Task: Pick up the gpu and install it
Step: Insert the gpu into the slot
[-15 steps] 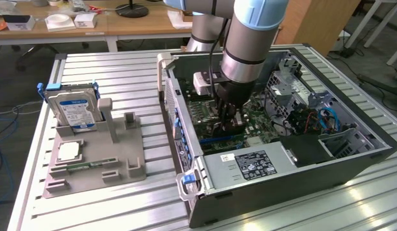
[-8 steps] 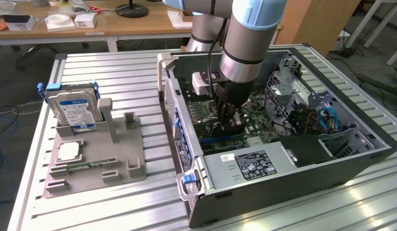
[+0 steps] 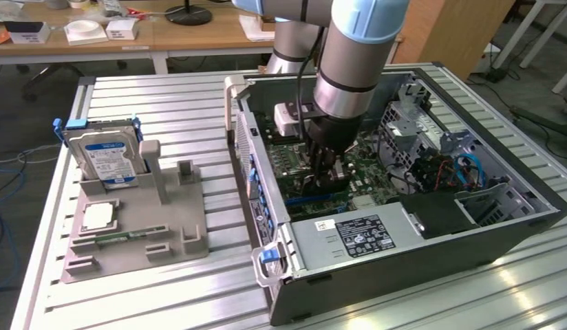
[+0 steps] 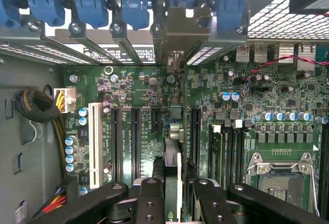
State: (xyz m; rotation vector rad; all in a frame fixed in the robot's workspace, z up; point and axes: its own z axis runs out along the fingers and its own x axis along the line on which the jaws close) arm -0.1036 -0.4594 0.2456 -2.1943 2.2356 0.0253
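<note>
Inside the open computer case [image 3: 504, 227], my claw [image 4: 174, 188] is closed partway on the gpu [image 4: 175, 131], holding the thin card edge-on between my fingers [image 4: 149, 198]. The card stands upright over the green motherboard [image 4: 139, 90], in line with the black expansion slots [image 4: 134, 136]. Beyond, its metal bracket [image 4: 177, 29] reaches the case's rear slot wall. On the table [image 3: 155, 302], well apart, a grey holder [image 3: 137, 234] carries a hard drive [image 3: 104, 158].
</note>
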